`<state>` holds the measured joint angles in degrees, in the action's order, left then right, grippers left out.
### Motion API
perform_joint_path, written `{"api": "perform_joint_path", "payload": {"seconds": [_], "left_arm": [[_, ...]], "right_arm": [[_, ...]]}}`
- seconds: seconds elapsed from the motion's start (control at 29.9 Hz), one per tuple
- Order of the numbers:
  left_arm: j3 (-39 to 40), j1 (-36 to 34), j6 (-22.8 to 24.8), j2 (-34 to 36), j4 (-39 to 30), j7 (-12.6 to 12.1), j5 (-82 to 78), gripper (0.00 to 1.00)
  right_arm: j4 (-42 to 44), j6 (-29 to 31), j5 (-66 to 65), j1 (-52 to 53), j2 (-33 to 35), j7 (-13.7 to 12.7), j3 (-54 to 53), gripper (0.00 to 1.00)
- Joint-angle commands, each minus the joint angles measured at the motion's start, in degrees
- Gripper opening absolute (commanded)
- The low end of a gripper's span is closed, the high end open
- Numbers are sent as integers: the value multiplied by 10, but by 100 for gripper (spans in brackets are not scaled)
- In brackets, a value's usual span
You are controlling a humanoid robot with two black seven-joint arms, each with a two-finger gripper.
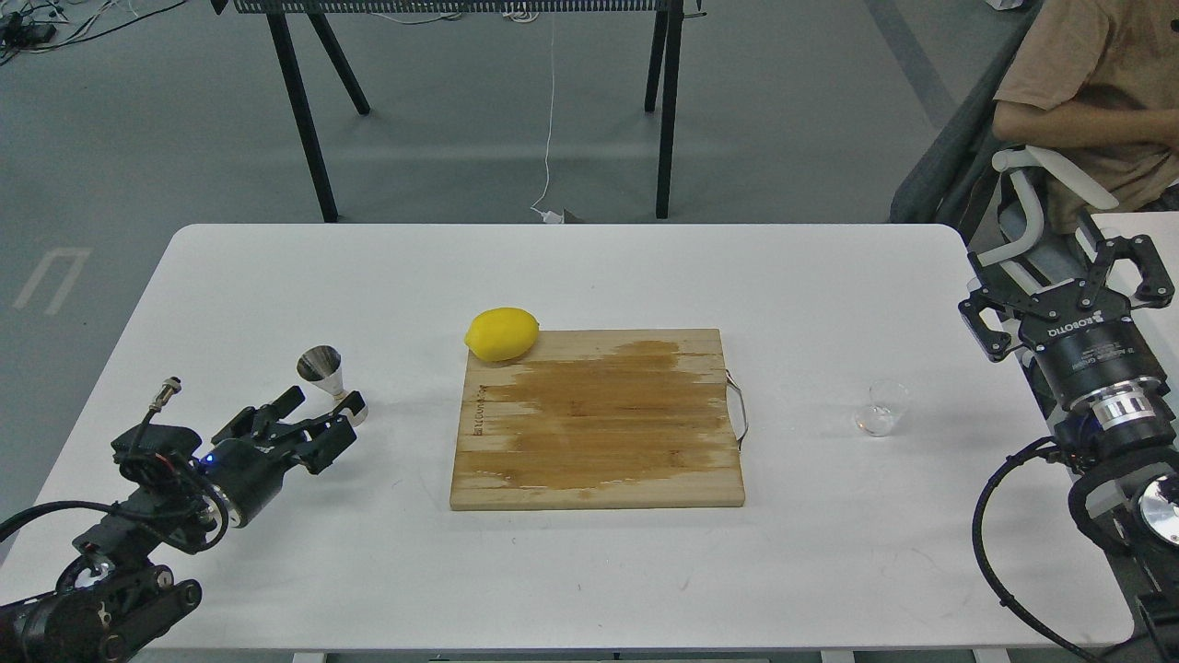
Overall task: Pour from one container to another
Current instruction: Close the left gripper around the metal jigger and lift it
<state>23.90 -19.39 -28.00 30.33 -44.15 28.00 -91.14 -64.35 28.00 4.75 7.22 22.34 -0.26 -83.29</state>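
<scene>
The shiny steel jigger (324,371) stands upright on the left part of the white table (589,267). My left gripper (321,412) is open and low over the table. Its fingertips reach the jigger's lower cone, and the nearer finger covers part of the base. I cannot tell whether they touch it. The small clear glass cup (882,409) stands on the table's right side, right of the board. My right gripper (1064,296) is open, with nothing between its fingers. It is raised at the table's right edge, well apart from the cup.
A wooden cutting board (599,419) with a dark wet patch and a metal handle lies at the middle. A yellow lemon (502,333) rests at its far left corner. A seated person (1096,83) and a chair are beyond the right edge.
</scene>
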Motion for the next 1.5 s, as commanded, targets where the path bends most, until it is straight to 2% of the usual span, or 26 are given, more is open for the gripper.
{"api": "perform_joint_path", "payload": {"seconds": [0.0, 0.4, 0.67, 1.14, 1.47], "left_arm": [[0, -6, 0, -8, 6, 0, 0, 99], [-1, -26, 0, -54, 63, 0, 0, 98], [-2, -43, 0, -77, 110, 0, 0, 92], [-25, -56, 0, -96, 151, 0, 0, 64], [-25, -62, 0, -100, 156, 0, 4, 30]], "right_arm": [[0, 0, 0, 0, 1, 0, 0, 99], [0, 0, 0, 0, 1, 0, 0, 99], [1, 0, 0, 0, 1, 0, -4, 99], [1, 0, 0, 0, 3, 0, -6, 99], [1, 0, 0, 0, 3, 0, -6, 99]]}}
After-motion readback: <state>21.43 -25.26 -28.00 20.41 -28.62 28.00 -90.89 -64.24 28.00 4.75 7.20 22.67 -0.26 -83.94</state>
